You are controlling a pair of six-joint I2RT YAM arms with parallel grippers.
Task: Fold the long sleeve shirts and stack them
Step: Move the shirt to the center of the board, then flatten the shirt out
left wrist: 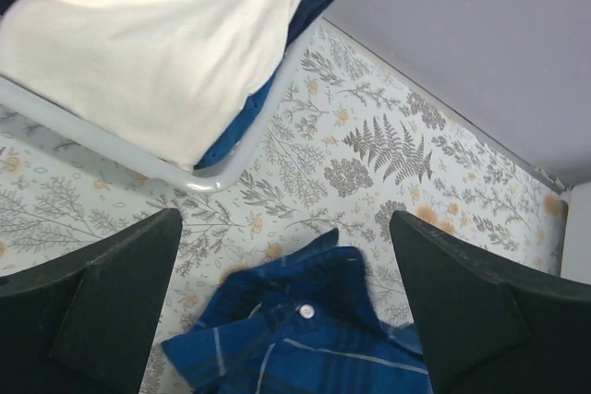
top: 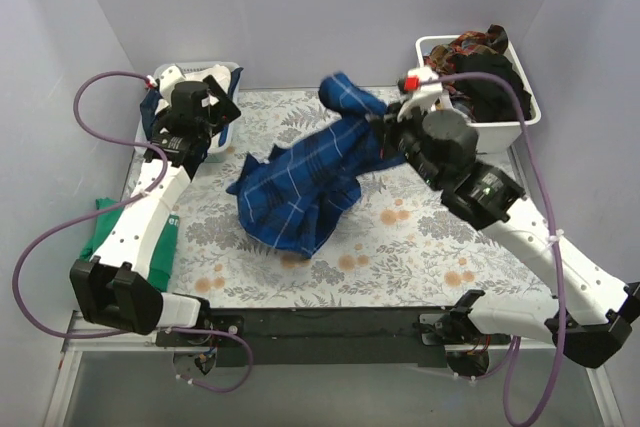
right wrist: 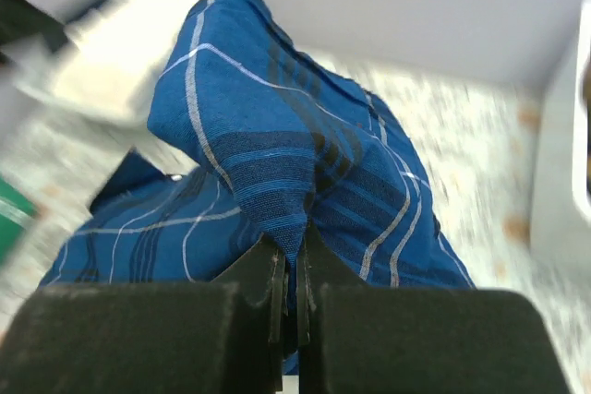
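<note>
Top external view: the plaid shirt (top: 300,192) lies bunched on the middle of the floral cloth (top: 420,247), its near hem resting there. Toward the cloth's far right, the right hand (top: 392,132) is clenched on a raised fold. At its far left, the left hand (top: 215,112) hangs released. It should probably take the buttoned edge below, then both spread the shirt flat.

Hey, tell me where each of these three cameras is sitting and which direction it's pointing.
Top external: above and behind the bases, looking down on the floral table cloth; left arm, right arm and plaid shirt show.
Left wrist: on the left arm, looking down past the open left tool at a white basket's corner and the shirt's buttoned edge.
Right wrist: looks along the shut right tool pinching the raised shirt.
Shared: all three see the shirt.
</note>
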